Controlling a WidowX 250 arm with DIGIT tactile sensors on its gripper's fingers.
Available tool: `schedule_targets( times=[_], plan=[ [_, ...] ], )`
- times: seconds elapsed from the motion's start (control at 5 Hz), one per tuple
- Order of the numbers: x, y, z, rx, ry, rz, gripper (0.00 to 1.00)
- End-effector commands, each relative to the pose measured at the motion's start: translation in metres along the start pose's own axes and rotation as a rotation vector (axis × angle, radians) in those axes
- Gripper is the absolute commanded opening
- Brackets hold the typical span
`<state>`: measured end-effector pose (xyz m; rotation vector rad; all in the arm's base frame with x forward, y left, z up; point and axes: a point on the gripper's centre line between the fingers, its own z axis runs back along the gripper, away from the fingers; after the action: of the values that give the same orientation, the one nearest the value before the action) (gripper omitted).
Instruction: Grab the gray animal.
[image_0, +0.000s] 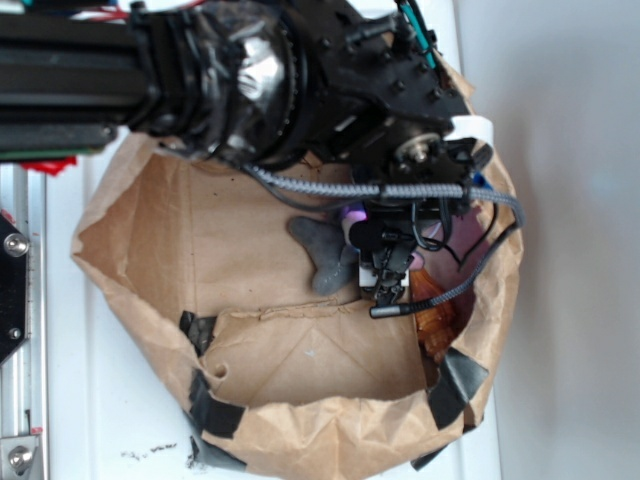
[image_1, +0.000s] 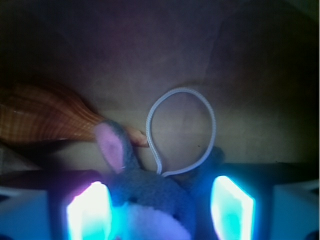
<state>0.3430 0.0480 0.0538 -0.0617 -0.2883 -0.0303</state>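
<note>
At the bottom centre of the wrist view the gray animal sits between the glowing pads of the gripper, jaws apart on either side, beside a brown striped seashell inside the paper bag.

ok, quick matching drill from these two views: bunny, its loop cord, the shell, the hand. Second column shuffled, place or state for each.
Things:
1. gray bunny
2. white loop cord
3. striped seashell
4. hand

Places or states:
A. lying on the brown paper beyond the bunny's head
B. fingers either side of the plush, glowing blue
C. off to the left in the wrist view, by the pink ear
D. between the two fingers

Pairs: 1-D, 2-A, 3-C, 4-B
</note>
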Motion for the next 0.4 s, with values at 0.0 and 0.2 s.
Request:
schedule_targets(
  times=[0.0,0.2],
  plan=[
    [0.0075,-0.0023,0.0113,0.006,-0.038,-0.003,0.00],
    [0.0080,-0.0020,0.0111,0.013,-0.051,0.000,0.00]
  ],
)
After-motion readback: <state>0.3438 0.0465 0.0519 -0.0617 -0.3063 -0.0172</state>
